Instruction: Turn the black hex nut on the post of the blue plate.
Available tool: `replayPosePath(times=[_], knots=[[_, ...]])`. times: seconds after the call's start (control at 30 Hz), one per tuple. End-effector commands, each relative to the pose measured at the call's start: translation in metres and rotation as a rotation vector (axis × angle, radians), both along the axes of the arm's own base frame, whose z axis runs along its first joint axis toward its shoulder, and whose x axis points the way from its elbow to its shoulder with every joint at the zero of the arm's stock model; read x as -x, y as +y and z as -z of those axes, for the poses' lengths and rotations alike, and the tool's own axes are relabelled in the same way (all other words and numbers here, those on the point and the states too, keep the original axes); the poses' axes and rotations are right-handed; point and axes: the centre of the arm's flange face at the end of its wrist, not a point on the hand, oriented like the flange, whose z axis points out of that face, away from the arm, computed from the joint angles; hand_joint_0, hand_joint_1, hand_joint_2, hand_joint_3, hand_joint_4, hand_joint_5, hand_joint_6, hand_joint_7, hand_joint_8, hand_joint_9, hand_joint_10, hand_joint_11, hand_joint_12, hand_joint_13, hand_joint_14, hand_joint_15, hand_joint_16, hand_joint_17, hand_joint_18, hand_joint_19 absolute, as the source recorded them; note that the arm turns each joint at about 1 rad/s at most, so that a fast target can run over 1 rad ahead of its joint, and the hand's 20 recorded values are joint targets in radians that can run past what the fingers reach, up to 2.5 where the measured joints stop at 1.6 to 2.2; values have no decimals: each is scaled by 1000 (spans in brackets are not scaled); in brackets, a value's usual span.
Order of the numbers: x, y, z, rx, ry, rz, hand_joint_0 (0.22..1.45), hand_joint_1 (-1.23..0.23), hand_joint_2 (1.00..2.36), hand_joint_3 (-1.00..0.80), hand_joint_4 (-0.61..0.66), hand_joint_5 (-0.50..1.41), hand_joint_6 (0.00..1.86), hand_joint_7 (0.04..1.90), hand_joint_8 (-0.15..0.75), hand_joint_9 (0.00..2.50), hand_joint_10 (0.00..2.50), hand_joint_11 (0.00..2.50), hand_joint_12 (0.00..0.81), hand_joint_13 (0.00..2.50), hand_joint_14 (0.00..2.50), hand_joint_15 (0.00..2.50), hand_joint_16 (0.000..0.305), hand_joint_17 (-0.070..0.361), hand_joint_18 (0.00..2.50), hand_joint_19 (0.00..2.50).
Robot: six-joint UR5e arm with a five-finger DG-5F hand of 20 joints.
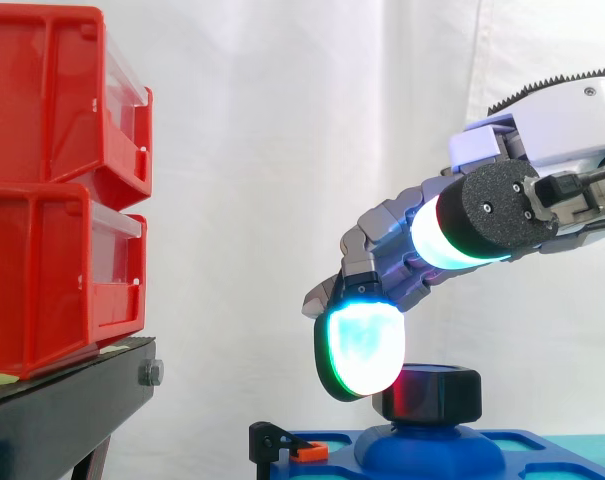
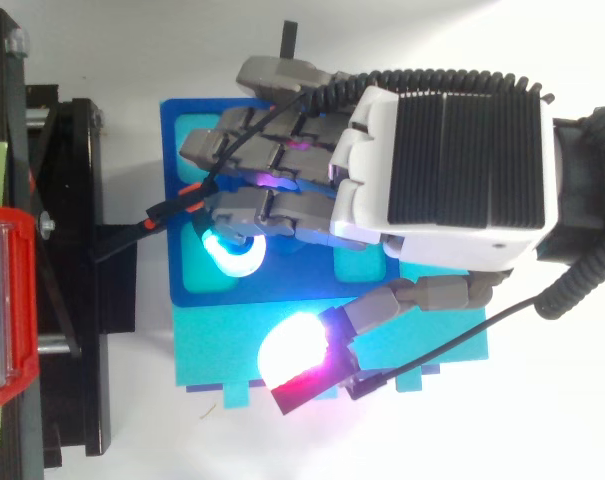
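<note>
The black hex nut (image 1: 432,392) sits on the domed post of the blue plate (image 1: 542,455) at the bottom of the side view. My hand (image 1: 482,215) reaches in from the right and slants down towards it. Its fingers are gently bent, and one cyan-glowing pad (image 1: 360,350) hangs at the nut's left edge; whether it touches is unclear. From above, the hand (image 2: 442,170) covers the post and much of the blue plate (image 2: 177,150). The thumb (image 2: 297,360) is spread away from the fingers, off to the side over the lighter plate, holding nothing.
Two stacked red bins (image 1: 52,190) stand on a black stand (image 1: 72,400) to the left. A small black clip with an orange part (image 1: 287,447) sits at the plate's left end. A lighter cyan plate (image 2: 212,350) lies beside the blue one.
</note>
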Motion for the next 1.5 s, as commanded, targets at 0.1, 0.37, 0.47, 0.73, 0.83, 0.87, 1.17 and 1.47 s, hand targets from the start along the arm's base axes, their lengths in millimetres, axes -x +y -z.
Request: replayPosePath(times=[0.1, 0.37, 0.47, 0.73, 0.83, 0.87, 1.17, 1.47], knots=[[1, -9, 0, -3, 5, -13, 473, -237, 1000, -500, 176, -214, 502, 1108, 235, 204, 0, 0, 379, 252, 3, 92, 61, 136, 69, 177], [3, -22, 1, -1, 7, -23, 473, -236, 1000, -500, 172, -213, 502, 1110, 236, 207, 0, 0, 377, 251, 3, 95, 61, 136, 69, 174], [4, -29, 1, 1, 8, -33, 473, -236, 1000, -500, 172, -213, 502, 1110, 237, 207, 0, 0, 377, 251, 4, 98, 60, 136, 70, 171], [7, -44, 1, -4, 16, -50, 474, -236, 1000, -500, 174, -212, 501, 1106, 235, 207, 0, 0, 377, 251, 4, 102, 61, 136, 72, 173], [8, -52, 1, 3, 13, -58, 474, -236, 1000, -500, 174, -212, 501, 1111, 236, 208, 0, 0, 377, 251, 4, 98, 60, 136, 70, 175], [8, -54, 1, 5, 13, -57, 474, -236, 1000, -500, 174, -213, 502, 1110, 236, 208, 0, 0, 377, 251, 4, 98, 60, 136, 71, 175], [13, -77, 1, 15, 10, -72, 475, -240, 1000, -500, 173, -212, 502, 1105, 235, 207, 0, 0, 377, 253, 3, 95, 60, 136, 70, 172], [18, -100, 1, 20, 10, -87, 474, -244, 1000, -500, 173, -212, 502, 1101, 237, 212, 0, 0, 377, 254, 3, 99, 60, 136, 73, 177]])
